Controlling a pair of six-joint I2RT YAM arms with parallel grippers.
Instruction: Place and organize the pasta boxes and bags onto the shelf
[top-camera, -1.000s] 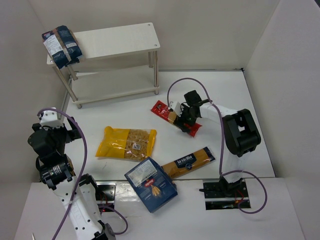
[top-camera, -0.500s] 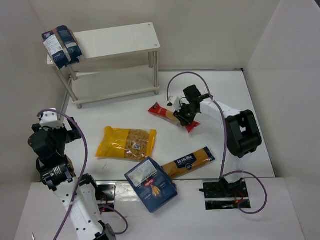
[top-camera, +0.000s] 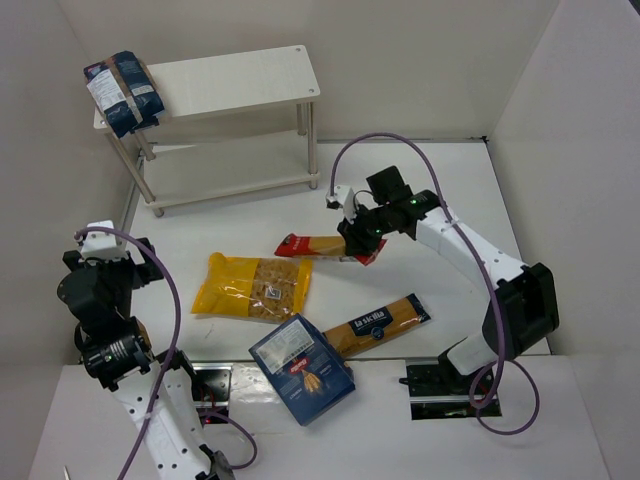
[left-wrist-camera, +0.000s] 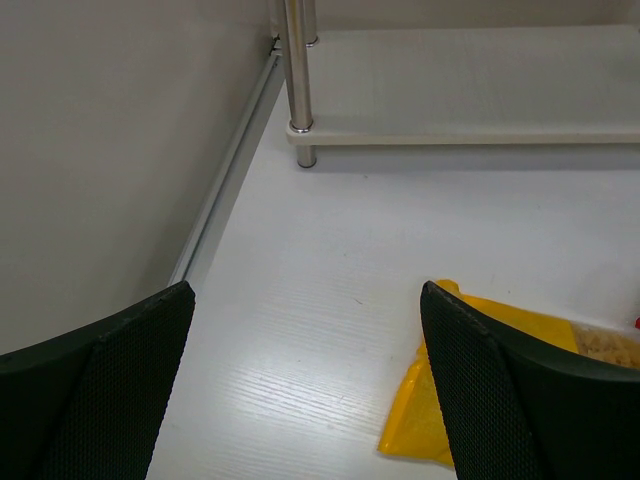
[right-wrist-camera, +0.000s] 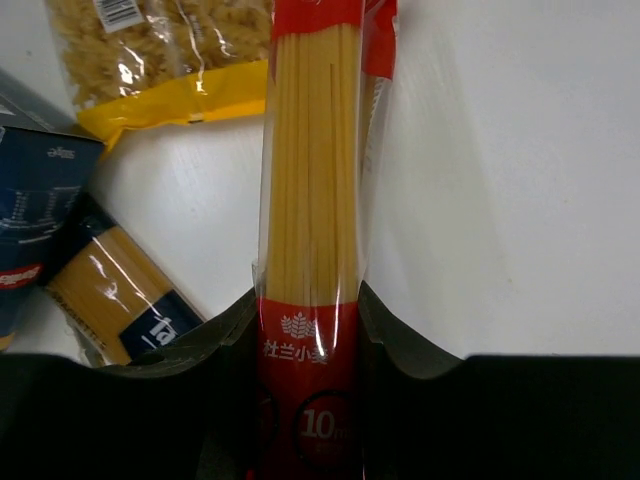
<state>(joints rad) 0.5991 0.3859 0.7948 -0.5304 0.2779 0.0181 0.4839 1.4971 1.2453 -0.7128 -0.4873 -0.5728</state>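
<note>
My right gripper (top-camera: 362, 240) is shut on the long red spaghetti pack (top-camera: 322, 246) and holds it above the table, roughly level; in the right wrist view the pack (right-wrist-camera: 312, 250) runs up from between the jaws. The yellow clear-window bag (top-camera: 253, 285), the blue box with red logo (top-camera: 301, 368) and the long dark-blue spaghetti pack (top-camera: 377, 324) lie on the table. Two dark-blue bags (top-camera: 122, 92) lie stacked on the left end of the shelf's (top-camera: 240, 80) top board. My left gripper (left-wrist-camera: 305, 375) is open and empty at the near left, beside the yellow bag's corner (left-wrist-camera: 500, 390).
White walls enclose the table on the left, back and right. The shelf's metal leg (left-wrist-camera: 298, 80) and lower board (left-wrist-camera: 470, 85) stand ahead of the left gripper. The blue box overhangs the table's front edge.
My right gripper has lifted the red spaghetti pack off the table, swung it leftward and turned it nearly level. The left arm has shifted slightly.
</note>
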